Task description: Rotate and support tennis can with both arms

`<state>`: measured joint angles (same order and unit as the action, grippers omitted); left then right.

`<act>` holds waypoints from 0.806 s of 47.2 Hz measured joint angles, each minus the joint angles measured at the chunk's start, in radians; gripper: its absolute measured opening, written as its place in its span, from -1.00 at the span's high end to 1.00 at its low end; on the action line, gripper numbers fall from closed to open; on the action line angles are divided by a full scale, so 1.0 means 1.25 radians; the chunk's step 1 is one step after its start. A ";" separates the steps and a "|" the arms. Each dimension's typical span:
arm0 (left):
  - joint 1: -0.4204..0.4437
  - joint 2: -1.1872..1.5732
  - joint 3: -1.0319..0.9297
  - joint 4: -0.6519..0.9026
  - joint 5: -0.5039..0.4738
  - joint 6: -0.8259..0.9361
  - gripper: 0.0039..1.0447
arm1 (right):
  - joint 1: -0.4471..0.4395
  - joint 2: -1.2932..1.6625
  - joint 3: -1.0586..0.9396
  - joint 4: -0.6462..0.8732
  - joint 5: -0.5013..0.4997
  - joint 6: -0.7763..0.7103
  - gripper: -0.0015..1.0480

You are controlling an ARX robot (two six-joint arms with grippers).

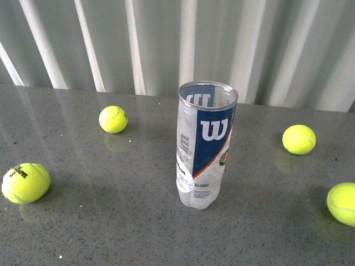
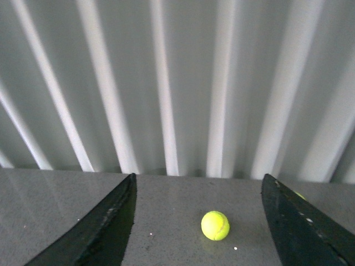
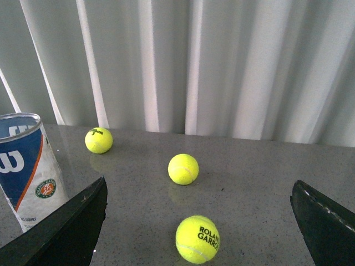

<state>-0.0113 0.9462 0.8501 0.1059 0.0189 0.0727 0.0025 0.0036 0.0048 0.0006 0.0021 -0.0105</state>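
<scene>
Tennis can (image 1: pixel 203 147): clear glossy plastic tube, shiny metal rim, smooth printed label in navy, white and orange. Worktop (image 1: pixel 111 221): grey speckled stone-look surface, polished, faintly reflecting the balls and the curtain. Tennis balls (image 1: pixel 26 182): yellow fuzzy felt, matt, black print on some. Curtain (image 1: pixel 166 44) behind: pale cloth in soft vertical folds. Left end effector (image 2: pixel 199 233) and right end effector (image 3: pixel 199 221): fingers of matt black plastic, lightly scuffed.
</scene>
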 joint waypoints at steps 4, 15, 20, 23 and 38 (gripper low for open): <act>0.011 -0.080 -0.172 0.110 -0.021 -0.038 0.02 | 0.000 0.000 0.000 0.000 -0.001 0.000 -0.87; 0.009 -0.172 -0.377 0.190 -0.015 -0.050 0.88 | 0.000 0.000 0.000 0.000 0.000 0.000 -0.87; 0.009 -0.216 -0.433 0.210 -0.016 -0.056 0.93 | 0.000 0.000 0.000 0.000 -0.001 0.000 -0.87; 0.009 -0.233 -0.457 0.214 -0.016 -0.057 0.93 | 0.000 0.000 0.000 0.000 -0.001 0.000 -0.87; 0.009 -0.338 -0.567 0.219 -0.016 -0.057 0.93 | 0.000 0.000 0.000 0.000 -0.001 0.000 -0.87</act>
<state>-0.0002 0.5236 0.1410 0.3790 -0.0010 0.0010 0.0025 0.0040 0.0048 0.0006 0.0013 -0.0105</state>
